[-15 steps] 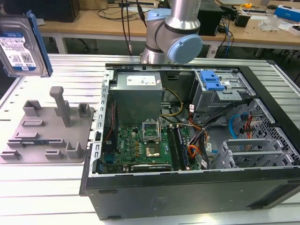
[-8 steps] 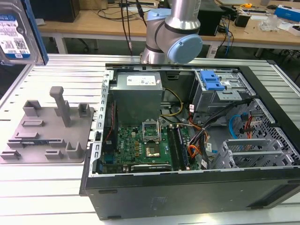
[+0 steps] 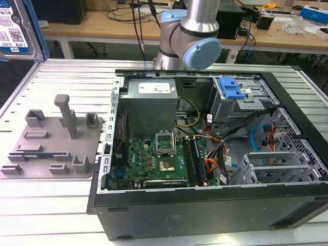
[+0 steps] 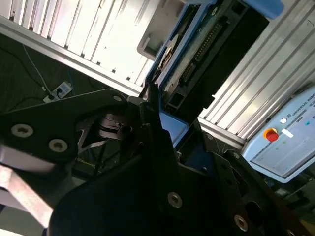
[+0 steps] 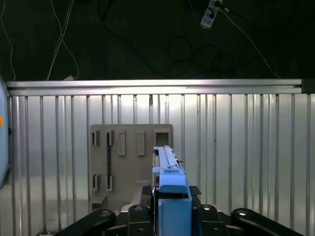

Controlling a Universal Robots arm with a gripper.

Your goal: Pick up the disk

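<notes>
- The gripper [image 5: 170, 206] is clenched on the disk [image 5: 167, 162], which stands on its thin edge between the 2 dark fingers [image 5: 142, 196].
- The disk is up in the air, above the grey tray [image 5: 130, 157] with posts on the ribbed metal bench [image 5: 246, 157].
- The open computer case [image 3: 215, 154] sits beside the tray.
</notes>
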